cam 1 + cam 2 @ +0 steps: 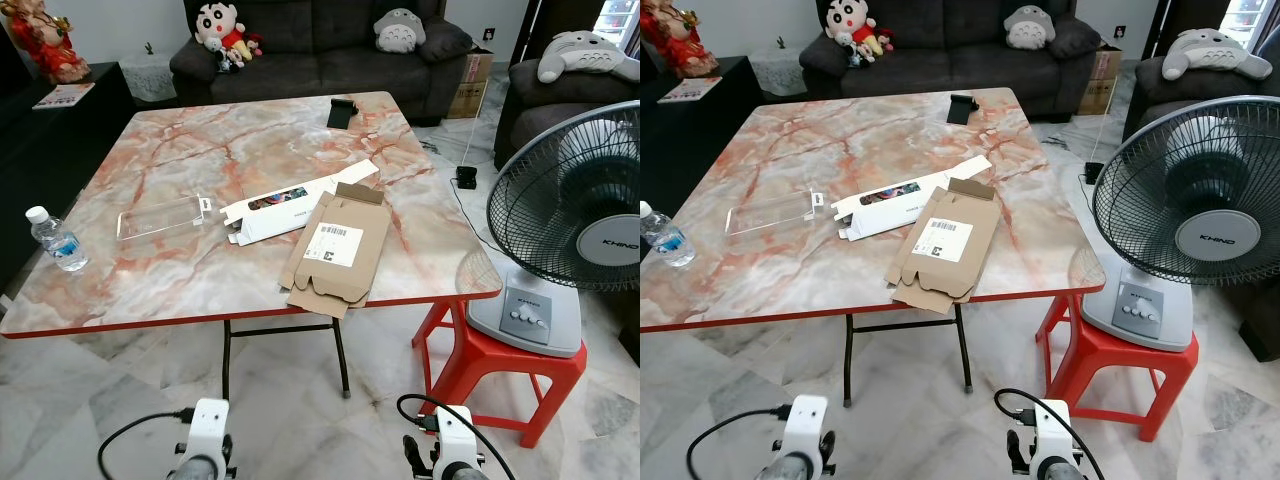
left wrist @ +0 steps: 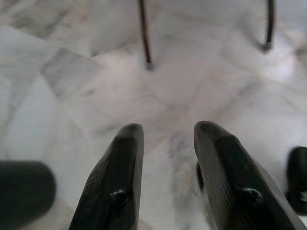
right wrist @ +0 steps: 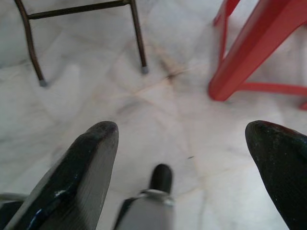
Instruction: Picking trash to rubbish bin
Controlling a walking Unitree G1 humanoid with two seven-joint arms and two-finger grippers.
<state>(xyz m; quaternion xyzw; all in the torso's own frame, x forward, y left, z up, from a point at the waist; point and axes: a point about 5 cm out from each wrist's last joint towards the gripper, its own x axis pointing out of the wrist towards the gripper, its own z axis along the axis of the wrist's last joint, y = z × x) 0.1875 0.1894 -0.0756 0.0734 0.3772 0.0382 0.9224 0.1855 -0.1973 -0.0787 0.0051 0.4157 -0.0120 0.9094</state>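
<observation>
Both grippers hang low; flattened cardboard box (image 1: pixel 334 252) overhangs table (image 1: pixel 150 150) edge.

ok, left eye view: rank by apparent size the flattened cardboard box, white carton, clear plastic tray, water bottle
1. flattened cardboard box, clearly largest.
2. white carton, long but narrow.
3. clear plastic tray, smaller than the carton, though its see-through edges make that less certain.
4. water bottle, smallest.
All lie on the table at similar depth.
</observation>
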